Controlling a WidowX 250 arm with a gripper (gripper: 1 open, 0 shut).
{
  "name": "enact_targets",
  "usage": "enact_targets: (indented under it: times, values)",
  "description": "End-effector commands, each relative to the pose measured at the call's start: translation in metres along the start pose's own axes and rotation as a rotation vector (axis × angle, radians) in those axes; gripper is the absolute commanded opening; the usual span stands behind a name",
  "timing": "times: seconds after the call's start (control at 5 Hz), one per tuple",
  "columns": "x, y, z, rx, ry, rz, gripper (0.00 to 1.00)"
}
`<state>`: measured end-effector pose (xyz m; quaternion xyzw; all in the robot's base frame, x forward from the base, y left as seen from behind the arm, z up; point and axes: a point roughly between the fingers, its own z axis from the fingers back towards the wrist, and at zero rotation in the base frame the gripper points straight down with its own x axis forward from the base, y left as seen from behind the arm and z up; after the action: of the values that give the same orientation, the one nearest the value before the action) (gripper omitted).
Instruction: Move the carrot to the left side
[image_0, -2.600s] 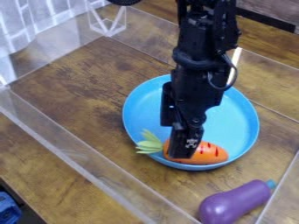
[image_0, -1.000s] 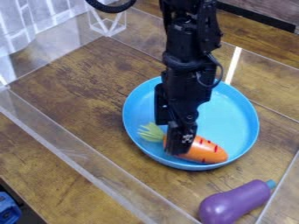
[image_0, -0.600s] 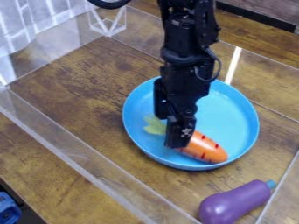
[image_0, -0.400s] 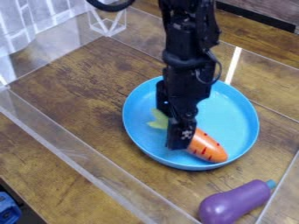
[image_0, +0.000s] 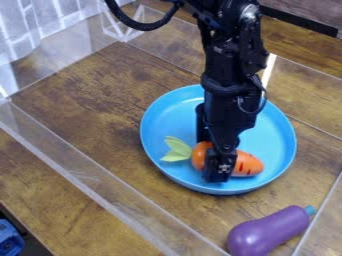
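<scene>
The carrot (image_0: 242, 162) lies on the near part of the blue plate (image_0: 162, 111), leaves toward the left. The claw (image_0: 218, 165) stands with its fingers apart above it, perhaps touching; they partly hide it.

The carrot (image_0: 238, 161) was orange with dark grooves, its leaves (image_0: 175, 149) pale yellow-green toward nine o'clock. The plate (image_0: 160, 122) was plain bright blue, the eggplant (image_0: 262, 234) at five o'clock purple with a teal tip, the gripper (image_0: 218, 160) black.
</scene>
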<state>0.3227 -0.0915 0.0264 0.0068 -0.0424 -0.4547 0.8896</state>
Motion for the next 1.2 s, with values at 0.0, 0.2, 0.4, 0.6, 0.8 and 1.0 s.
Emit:
enact_targets:
  times: [0.0,0.2,0.4,0.6,0.8,1.0]
  values:
    - [0.011,-0.004,0.007,0.020,-0.048,-0.027,1.00]
    - [0.014,-0.007,0.001,0.015,-0.054,-0.037,0.00]
    - [0.017,-0.012,-0.004,0.000,-0.075,-0.041,0.00]
    - [0.020,-0.018,-0.007,-0.016,-0.096,-0.040,0.00]
    - [0.022,-0.024,-0.010,-0.032,-0.114,-0.039,0.00]
    - [0.023,-0.030,-0.013,-0.049,-0.127,-0.041,0.00]
